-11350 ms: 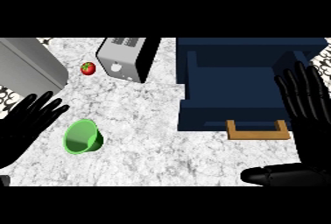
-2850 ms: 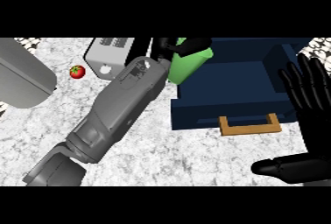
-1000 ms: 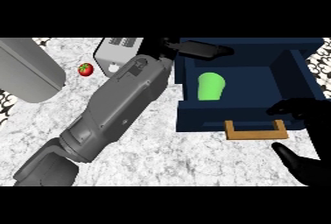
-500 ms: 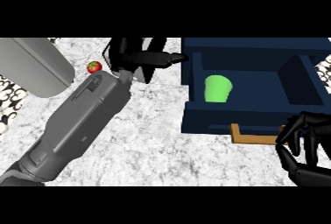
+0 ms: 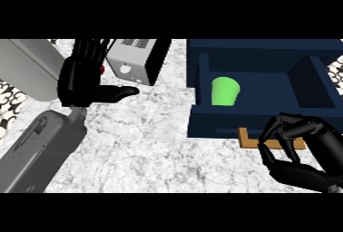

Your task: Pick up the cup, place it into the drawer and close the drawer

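Observation:
The green cup lies on its side inside the open dark blue drawer, in its left part, with nothing touching it. My left hand is open over the counter left of the drawer, fingers straight and pointing away, thumb out to the right. My right hand sits at the drawer's front, fingers curled over the right part of the wooden handle. I cannot see whether the fingers wrap the handle.
A grey toaster stands behind the left hand, beside the drawer's left wall. A large grey appliance fills the far left. A bit of a red tomato shows at the left hand's edge. Marble counter lies in front.
My left hand has pulled back to the left, away from the drawer, leaving the cup lying inside. My right hand has moved in to the drawer handle with its fingers curled.

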Action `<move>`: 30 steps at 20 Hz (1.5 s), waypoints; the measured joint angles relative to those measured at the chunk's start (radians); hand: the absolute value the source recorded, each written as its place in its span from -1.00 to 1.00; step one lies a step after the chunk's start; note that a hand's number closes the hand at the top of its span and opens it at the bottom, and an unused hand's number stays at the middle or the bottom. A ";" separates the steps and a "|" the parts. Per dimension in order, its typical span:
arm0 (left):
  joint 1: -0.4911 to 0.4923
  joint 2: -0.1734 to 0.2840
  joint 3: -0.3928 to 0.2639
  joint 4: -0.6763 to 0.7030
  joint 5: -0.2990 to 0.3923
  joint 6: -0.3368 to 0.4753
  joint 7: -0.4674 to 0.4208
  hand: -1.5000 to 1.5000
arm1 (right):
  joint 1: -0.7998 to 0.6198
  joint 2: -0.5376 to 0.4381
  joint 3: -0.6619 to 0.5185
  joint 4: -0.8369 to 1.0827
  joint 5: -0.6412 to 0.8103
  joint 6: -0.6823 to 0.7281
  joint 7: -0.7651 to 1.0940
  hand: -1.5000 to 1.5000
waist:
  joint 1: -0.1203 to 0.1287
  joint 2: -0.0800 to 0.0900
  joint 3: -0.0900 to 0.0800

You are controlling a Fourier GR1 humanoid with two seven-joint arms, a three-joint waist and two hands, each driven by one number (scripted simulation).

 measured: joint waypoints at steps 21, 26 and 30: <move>0.422 0.148 0.204 -0.171 0.037 -0.295 -0.054 -1.00 | -0.239 -0.007 0.217 0.663 0.668 -0.222 -0.323 -1.00 | -0.010 0.008 0.000; 0.483 0.135 0.253 -0.175 0.019 -0.362 -0.061 -1.00 | -0.328 0.027 0.199 0.863 0.723 -0.271 -0.381 -1.00 | -0.012 0.006 0.000; 0.502 0.129 0.290 -0.152 0.010 -0.417 -0.069 -1.00 | -0.449 0.057 0.150 1.071 0.731 -0.312 -0.443 -1.00 | -0.008 0.007 -0.001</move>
